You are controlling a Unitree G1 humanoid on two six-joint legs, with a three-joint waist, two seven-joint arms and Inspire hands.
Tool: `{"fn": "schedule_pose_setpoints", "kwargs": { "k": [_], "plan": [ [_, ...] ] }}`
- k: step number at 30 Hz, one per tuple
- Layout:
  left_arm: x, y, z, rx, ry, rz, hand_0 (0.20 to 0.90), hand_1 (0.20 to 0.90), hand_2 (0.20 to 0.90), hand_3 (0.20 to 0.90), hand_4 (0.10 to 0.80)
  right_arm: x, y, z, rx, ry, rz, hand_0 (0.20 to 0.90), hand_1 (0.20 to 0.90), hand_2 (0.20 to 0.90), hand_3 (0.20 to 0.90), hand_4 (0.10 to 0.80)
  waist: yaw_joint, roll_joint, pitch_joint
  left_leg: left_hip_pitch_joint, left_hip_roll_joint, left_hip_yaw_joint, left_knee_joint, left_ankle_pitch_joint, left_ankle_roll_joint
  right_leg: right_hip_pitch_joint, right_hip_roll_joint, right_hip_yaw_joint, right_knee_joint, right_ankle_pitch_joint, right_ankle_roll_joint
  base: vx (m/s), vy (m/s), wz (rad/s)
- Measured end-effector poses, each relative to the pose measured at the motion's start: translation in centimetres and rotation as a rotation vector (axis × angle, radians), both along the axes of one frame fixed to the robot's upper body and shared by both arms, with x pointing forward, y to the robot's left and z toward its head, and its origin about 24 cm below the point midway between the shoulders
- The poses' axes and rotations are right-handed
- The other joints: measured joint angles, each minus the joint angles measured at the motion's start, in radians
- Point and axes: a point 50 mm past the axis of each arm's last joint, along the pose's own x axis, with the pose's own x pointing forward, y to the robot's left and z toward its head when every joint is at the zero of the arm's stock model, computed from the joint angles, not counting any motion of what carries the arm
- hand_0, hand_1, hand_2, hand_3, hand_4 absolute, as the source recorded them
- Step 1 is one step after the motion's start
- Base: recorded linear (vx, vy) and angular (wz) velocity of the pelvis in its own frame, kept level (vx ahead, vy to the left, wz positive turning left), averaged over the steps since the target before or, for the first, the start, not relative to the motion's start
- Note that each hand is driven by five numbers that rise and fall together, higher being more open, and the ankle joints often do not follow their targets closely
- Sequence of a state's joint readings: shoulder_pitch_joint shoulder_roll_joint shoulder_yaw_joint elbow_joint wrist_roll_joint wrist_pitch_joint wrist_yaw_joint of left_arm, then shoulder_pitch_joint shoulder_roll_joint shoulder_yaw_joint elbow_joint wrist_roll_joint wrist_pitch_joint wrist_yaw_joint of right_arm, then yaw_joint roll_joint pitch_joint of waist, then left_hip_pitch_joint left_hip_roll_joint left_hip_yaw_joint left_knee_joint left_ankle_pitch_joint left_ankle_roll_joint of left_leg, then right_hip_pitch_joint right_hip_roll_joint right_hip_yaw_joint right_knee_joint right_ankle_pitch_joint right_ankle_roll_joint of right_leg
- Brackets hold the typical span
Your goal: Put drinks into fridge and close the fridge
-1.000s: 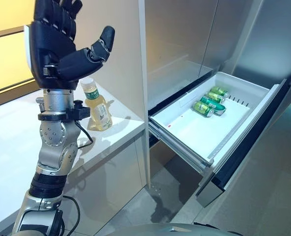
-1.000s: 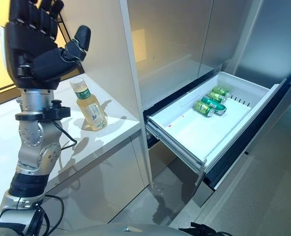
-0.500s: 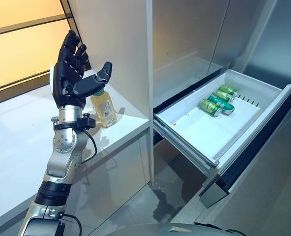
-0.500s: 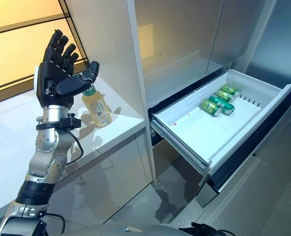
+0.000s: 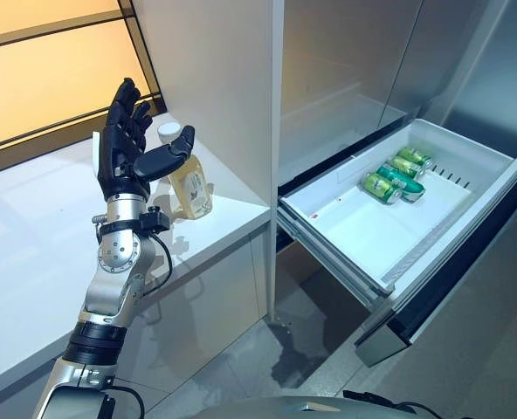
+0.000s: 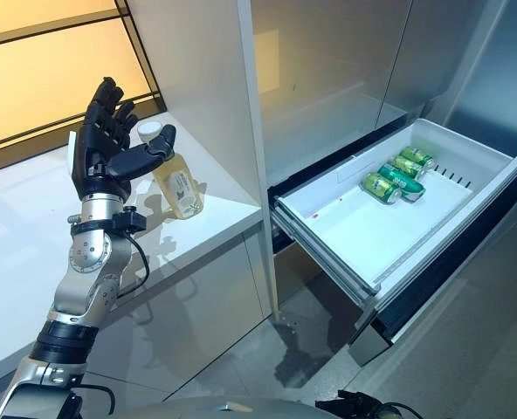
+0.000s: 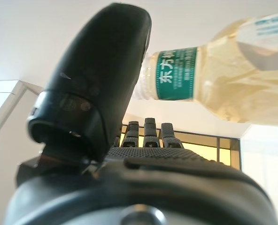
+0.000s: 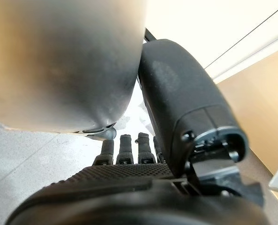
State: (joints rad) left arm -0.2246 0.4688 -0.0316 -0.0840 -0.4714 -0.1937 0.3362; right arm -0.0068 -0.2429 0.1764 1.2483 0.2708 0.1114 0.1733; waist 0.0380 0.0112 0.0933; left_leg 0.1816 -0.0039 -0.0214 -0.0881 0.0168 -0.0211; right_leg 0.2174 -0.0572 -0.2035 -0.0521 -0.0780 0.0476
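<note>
A bottle of pale yellow drink with a white cap stands on the white counter, next to the tall white cabinet side. My left hand is raised just left of the bottle, open, fingers straight, thumb reaching across the bottle's neck. The left wrist view shows the thumb beside the bottle's neck; I cannot tell if they touch. The fridge drawer is pulled out, with green cans lying at its back. My right hand is open and holds nothing.
The white cabinet side panel stands between the counter and the fridge. The open drawer's dark front sticks out over the grey floor. A yellow wall runs behind the counter.
The camera has shifted. My left hand has moved away from the camera and down toward the bottle, staying open. The bottle still stands on the counter.
</note>
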Motion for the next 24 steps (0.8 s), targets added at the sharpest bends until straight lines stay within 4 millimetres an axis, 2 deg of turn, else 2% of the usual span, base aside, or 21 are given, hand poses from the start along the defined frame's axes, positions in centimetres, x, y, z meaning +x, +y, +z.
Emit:
{"fn": "schedule_pose_setpoints", "kwargs": {
  "k": [11, 24],
  "plan": [
    [0.7, 0.2, -2.1, 0.033, 0.118, -0.037, 0.9, 0.9, 0.9, 0.9, 0.8, 0.1, 0.0, 0.0, 0.003, 0.01, 0.013, 0.9, 0.9, 0.9, 0.9, 0.8, -0.003, 0.0, 0.007, 0.001, 0.0, 0.006, 0.0, 0.0, 0.0, 0.0, 0.0, 0.003, 0.0, 0.0, 0.0, 0.0, 0.0, 0.0],
    [0.8, 0.3, -2.5, 0.045, 0.133, -0.058, 0.9, 0.9, 0.9, 0.9, 0.8, 0.3, 0.1, 0.1, 0.007, 0.006, 0.016, 0.9, 0.9, 0.9, 0.9, 0.8, -0.015, 0.0, 0.007, 0.007, 0.0, 0.017, 0.0, 0.0, 0.0, 0.002, 0.0, 0.009, 0.004, 0.0, 0.0, 0.0, 0.0, 0.0]
  ]
}}
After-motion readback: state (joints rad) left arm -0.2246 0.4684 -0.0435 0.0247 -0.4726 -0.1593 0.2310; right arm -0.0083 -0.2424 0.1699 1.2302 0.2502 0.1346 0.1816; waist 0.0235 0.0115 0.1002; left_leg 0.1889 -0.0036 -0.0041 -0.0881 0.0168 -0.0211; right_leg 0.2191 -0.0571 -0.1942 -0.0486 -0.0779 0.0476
